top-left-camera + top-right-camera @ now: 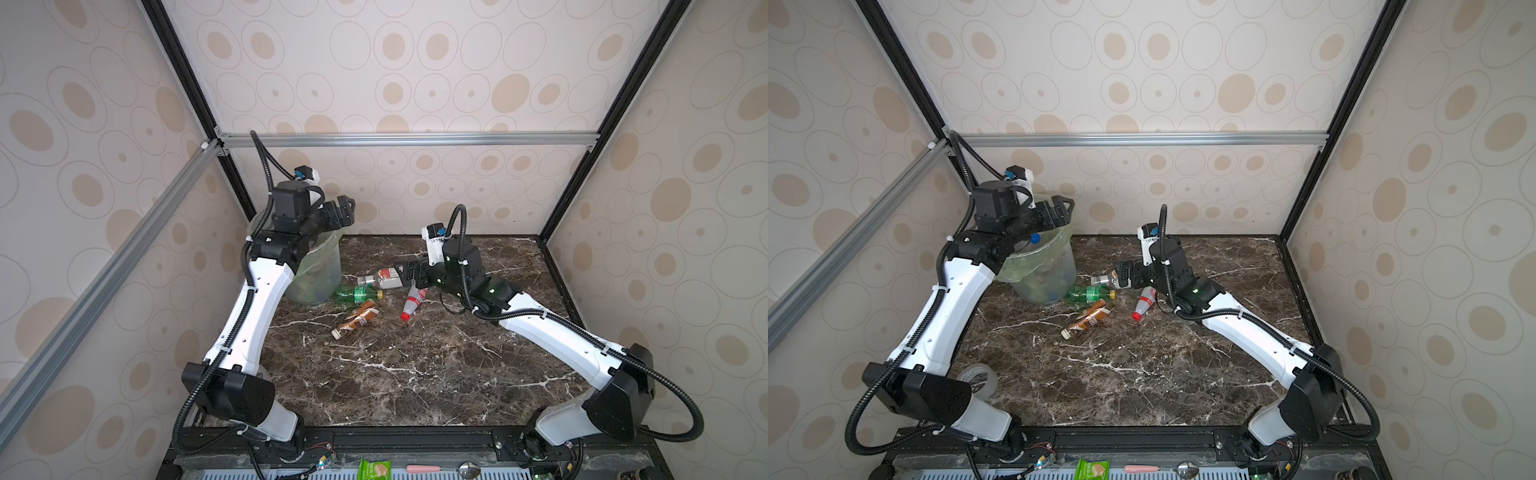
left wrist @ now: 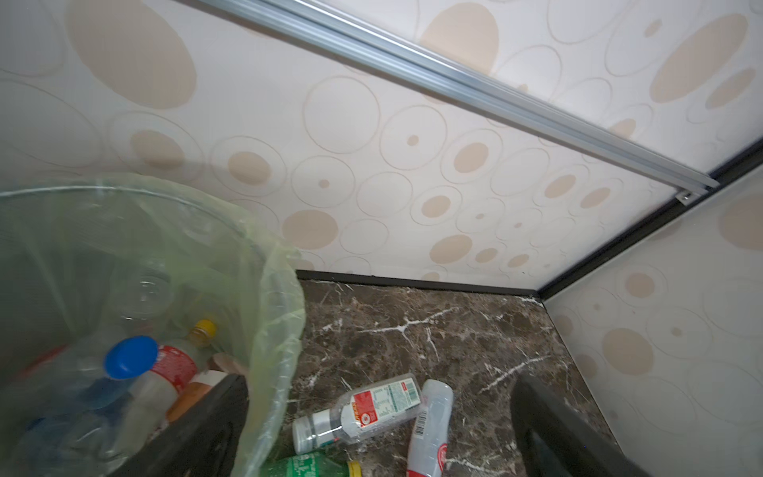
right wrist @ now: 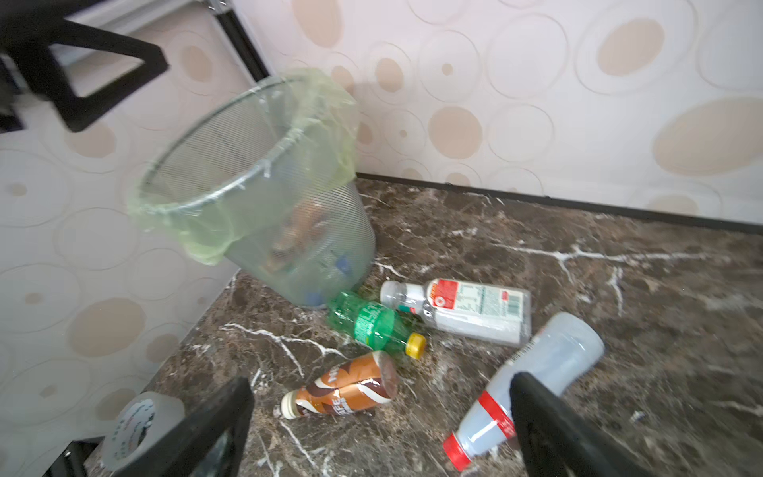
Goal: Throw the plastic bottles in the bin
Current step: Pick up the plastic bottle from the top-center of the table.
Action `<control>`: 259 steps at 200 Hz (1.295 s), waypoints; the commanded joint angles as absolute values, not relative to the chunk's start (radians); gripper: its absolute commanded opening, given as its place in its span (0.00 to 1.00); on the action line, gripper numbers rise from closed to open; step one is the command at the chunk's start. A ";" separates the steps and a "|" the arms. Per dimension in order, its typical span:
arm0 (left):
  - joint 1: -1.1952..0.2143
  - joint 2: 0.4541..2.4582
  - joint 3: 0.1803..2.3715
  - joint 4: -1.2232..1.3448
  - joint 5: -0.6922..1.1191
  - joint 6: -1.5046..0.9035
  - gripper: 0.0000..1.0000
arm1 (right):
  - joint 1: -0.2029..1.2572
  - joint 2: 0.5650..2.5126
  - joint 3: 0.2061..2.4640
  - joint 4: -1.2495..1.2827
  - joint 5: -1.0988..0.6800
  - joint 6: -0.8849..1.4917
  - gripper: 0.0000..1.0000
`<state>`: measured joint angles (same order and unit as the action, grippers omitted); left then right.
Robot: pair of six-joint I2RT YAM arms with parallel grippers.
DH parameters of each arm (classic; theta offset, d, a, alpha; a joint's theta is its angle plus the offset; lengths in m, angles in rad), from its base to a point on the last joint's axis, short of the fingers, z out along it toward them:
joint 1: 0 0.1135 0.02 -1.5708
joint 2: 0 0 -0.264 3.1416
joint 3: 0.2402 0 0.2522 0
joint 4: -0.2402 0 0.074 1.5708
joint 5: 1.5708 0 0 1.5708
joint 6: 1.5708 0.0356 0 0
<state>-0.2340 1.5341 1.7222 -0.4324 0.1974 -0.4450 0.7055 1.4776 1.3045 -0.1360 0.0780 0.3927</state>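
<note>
Partly hidden bin, seemingly half-full

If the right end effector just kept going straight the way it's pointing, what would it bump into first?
Probably the bin, standing ahead of the open right end effector, with the wall beyond. Its height is hard to judge, but it should pass over the bottles.

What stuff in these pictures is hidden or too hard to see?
- Bottles in the bin: left wrist view; blur, the bag and a left finger hide the pile, so no count.
- Red-capped bottle: right wrist view; a right finger crosses its label.
- Green packet: both top views; cut off by the bottom edge.
</note>
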 commanded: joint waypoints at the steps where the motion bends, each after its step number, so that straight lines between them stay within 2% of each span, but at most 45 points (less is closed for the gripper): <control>1: -0.292 1.564 1.685 -0.366 0.245 -0.478 0.99 | 0.663 1.502 1.242 -0.160 0.133 0.497 0.99; 49: -0.389 1.616 1.585 -0.277 0.305 -0.534 0.99 | 0.601 1.560 1.134 -0.125 0.139 0.604 1.00; 77: -0.421 1.635 1.543 -0.249 0.306 -0.549 0.99 | 0.596 1.636 1.108 -0.080 0.112 0.652 0.96; 138: -0.431 1.654 1.440 -0.172 0.365 -0.608 0.99 | 0.595 1.829 1.163 -0.044 0.051 0.717 0.88; 259: -0.436 1.666 1.397 -0.157 0.362 -0.603 0.99 | 0.607 2.024 1.301 -0.094 0.080 0.748 0.77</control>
<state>-0.4297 1.6512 1.3956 -0.1749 0.3576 -0.5987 0.6010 1.9953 1.2713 -0.0647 0.0555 0.7227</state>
